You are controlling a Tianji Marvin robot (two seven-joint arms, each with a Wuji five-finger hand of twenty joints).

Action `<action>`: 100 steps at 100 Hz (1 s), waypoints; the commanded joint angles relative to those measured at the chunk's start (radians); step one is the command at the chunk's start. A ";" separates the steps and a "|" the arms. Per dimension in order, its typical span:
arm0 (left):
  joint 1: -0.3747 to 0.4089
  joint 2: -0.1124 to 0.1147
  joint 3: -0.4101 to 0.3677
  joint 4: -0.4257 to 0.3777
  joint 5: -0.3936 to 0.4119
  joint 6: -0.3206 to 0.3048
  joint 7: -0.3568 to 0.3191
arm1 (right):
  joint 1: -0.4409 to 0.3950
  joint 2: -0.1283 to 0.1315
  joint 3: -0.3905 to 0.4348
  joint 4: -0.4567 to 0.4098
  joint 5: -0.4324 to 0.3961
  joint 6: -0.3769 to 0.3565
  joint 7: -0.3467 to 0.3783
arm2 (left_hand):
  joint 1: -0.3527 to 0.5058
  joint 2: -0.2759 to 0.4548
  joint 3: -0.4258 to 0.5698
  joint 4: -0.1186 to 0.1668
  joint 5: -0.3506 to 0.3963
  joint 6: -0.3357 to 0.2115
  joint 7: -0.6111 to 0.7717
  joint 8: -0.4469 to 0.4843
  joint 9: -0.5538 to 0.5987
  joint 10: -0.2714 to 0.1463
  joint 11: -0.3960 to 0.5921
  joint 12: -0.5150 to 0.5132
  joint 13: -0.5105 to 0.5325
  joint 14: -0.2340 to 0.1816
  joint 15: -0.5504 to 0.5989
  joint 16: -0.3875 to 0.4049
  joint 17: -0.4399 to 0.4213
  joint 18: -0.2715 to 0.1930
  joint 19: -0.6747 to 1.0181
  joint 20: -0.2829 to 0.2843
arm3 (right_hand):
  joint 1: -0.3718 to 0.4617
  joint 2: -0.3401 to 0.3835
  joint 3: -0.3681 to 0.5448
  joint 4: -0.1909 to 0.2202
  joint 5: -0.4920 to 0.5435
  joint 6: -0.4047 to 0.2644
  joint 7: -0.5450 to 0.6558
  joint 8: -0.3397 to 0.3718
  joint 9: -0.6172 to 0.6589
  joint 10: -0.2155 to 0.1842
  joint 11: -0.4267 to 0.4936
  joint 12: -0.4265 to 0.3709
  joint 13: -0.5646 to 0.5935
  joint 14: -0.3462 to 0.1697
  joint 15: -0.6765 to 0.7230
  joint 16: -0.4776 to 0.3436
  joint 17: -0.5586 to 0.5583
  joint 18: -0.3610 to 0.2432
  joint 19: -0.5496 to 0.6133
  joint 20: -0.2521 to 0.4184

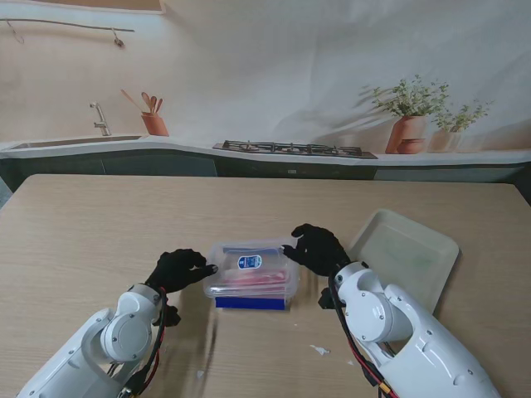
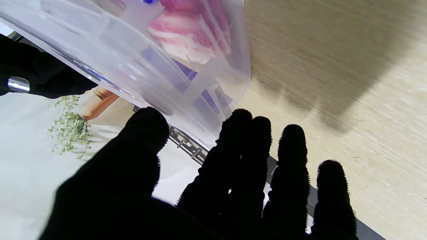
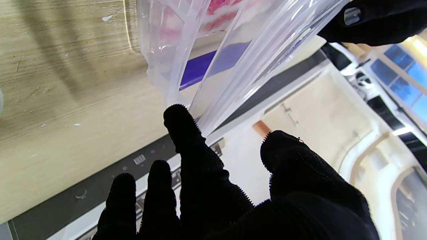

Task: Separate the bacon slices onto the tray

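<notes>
wooden table (image 1: 99,232) fills my view from the stand, with a painted kitchen backdrop behind it — sink, stove, potted plants. near the middle, close to me, sits a clear plastic container (image 1: 251,271) with pink bacon slices (image 1: 249,281) inside and a blue base strip along its near edge. my left hand (image 1: 177,269) is at the container's left side, thumb tip touching the wall, fingers (image 2: 240,140) together and close to the corner; i cannot tell whether they grip it. my right hand (image 1: 315,248) reaches over the container's far right corner, index finger (image 3: 181,128) against the edge, thumb apart from it. right of the container lies the pale tray (image 1: 406,253), tilted diagonally — just beside my right hand.
</notes>
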 commanded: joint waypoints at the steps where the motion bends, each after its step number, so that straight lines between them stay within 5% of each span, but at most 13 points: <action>1: 0.001 -0.015 0.008 -0.018 0.007 0.002 -0.007 | -0.005 -0.017 -0.010 -0.018 -0.014 -0.007 0.018 | -0.005 -0.016 0.032 0.023 -0.053 -0.127 -0.012 -0.001 -0.056 -0.110 -0.008 -0.017 -0.024 -0.009 0.010 0.010 -0.016 0.011 -0.029 0.014 | -0.017 -0.019 0.031 0.018 -0.016 -0.249 -0.033 -0.001 -0.003 -0.003 0.017 0.010 -0.006 0.006 0.011 0.007 0.000 -0.006 -0.016 0.015; 30: 0.011 -0.019 -0.003 -0.025 0.016 0.040 0.013 | 0.001 -0.020 -0.024 -0.002 -0.009 0.021 0.018 | -0.046 -0.033 -0.003 0.021 -0.165 -0.109 0.095 0.070 -0.083 -0.094 0.011 0.008 -0.038 0.003 0.020 0.021 -0.019 0.014 -0.037 0.018 | -0.020 -0.027 0.050 0.016 -0.018 -0.247 -0.033 0.000 -0.007 -0.002 0.016 0.010 -0.008 0.006 0.010 0.007 -0.002 -0.006 -0.016 0.015; 52: 0.018 -0.026 -0.009 -0.030 -0.016 0.052 0.023 | -0.001 -0.020 -0.023 -0.005 -0.005 0.023 0.016 | -0.101 -0.027 -0.070 0.023 -0.250 -0.074 0.089 0.072 -0.076 -0.045 -0.019 -0.005 -0.033 0.032 0.008 0.018 -0.022 0.027 -0.075 0.016 | -0.021 -0.028 0.058 0.016 -0.016 -0.245 -0.033 0.001 -0.007 -0.003 0.017 0.010 -0.008 0.008 0.011 0.008 -0.002 -0.006 -0.016 0.015; 100: 0.032 -0.040 -0.015 -0.049 -0.092 0.075 0.036 | -0.013 -0.025 -0.012 -0.027 0.033 0.020 0.014 | -0.056 -0.051 -0.077 0.037 -0.477 -0.063 0.036 0.044 -0.066 -0.035 -0.047 -0.064 -0.015 0.036 -0.041 -0.013 -0.016 0.029 -0.086 0.044 | -0.022 -0.029 0.066 0.015 -0.016 -0.243 -0.034 0.001 -0.003 0.000 0.017 0.010 -0.004 0.009 0.011 0.008 -0.001 -0.006 -0.015 0.015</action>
